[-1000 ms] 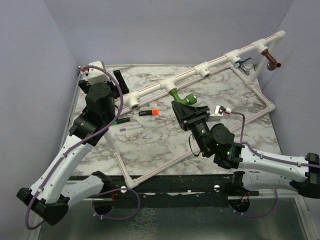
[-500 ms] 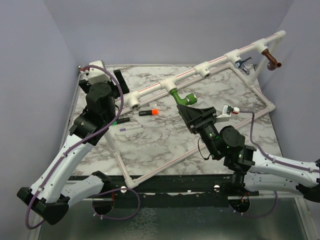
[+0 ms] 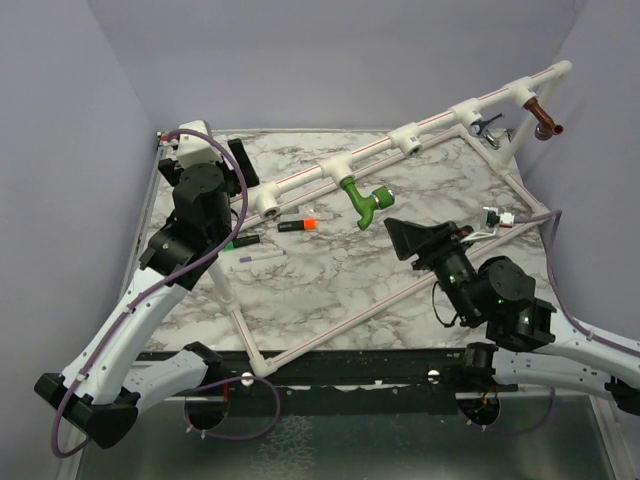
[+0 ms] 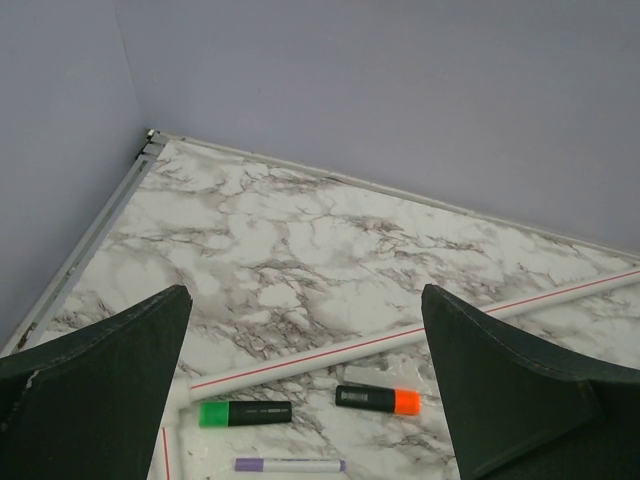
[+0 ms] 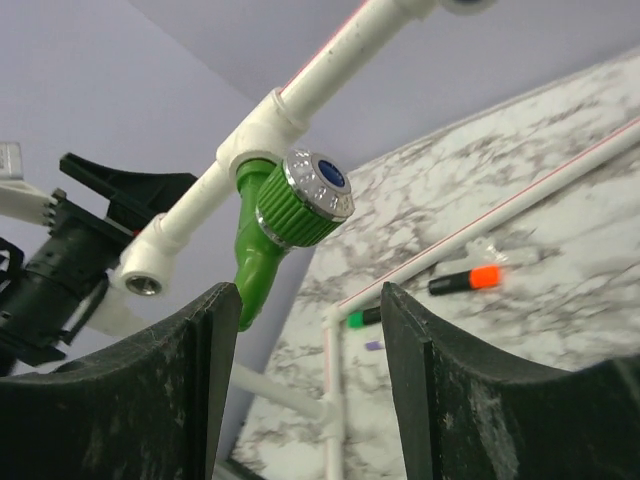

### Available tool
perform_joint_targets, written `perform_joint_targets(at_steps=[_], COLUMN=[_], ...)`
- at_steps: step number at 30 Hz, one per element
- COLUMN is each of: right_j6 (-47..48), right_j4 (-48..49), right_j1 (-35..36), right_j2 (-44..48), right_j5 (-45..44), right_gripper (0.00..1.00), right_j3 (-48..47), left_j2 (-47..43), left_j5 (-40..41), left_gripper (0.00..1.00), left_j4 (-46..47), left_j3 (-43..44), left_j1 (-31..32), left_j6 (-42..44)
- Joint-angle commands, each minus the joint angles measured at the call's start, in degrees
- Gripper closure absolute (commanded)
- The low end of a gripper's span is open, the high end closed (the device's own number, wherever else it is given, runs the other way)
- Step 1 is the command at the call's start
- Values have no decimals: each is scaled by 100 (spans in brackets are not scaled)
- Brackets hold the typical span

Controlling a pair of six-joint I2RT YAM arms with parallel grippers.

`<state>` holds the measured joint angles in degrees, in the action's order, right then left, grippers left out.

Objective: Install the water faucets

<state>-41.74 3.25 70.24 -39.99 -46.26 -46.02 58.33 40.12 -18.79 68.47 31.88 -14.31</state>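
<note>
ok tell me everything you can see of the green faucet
The green faucet looks like bright plastic: a short bent body, a round knob with chrome ring and blue cap. Its neck sits in a white tee on the raised pipe, spout angled down over the table. Only the tee touches it; the open right tool stands clear.

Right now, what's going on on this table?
Two robot arms are at a white pipe rail fitted with faucets. The green faucet hangs from a tee on the rail, and the right gripper sits just short of it, jaws open and empty. The left gripper hovers wide open near the table's far left corner, holding nothing. A chrome faucet and a copper-brown faucet are at the rail's right end.
</note>
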Motion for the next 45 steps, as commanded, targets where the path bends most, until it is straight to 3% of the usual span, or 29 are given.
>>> perform_joint_targets(at_steps=[1, 7, 14, 26, 34, 45], right_j6=[2213, 4815, 7142, 10659, 12483, 13701], right_j4=[-98, -96, -272, -682, -387, 598], right_j1=[25, 25, 25, 19, 22, 21], right_j2=[347, 670, 856, 50, -604, -1207], right_j5=[-99, 346, 1445, 2184, 2182, 2121], right_gripper=[37, 36, 29, 21, 19, 19], right_j3=[-172, -411, -541, -668, -659, -381], left_j2=[389, 377, 352, 333, 273, 272], left_j5=[-615, -593, -598, -596, -568, -554], left_gripper=[1, 1, 1, 1, 1, 1], left_j4=[-1892, -1892, -1892, -1901, -1901, -1901], left_j3=[-503, -500, -510, -523, -562, -577], left_j1=[167, 168, 169, 165, 165, 164], left_j6=[155, 174, 182, 200, 201, 200])
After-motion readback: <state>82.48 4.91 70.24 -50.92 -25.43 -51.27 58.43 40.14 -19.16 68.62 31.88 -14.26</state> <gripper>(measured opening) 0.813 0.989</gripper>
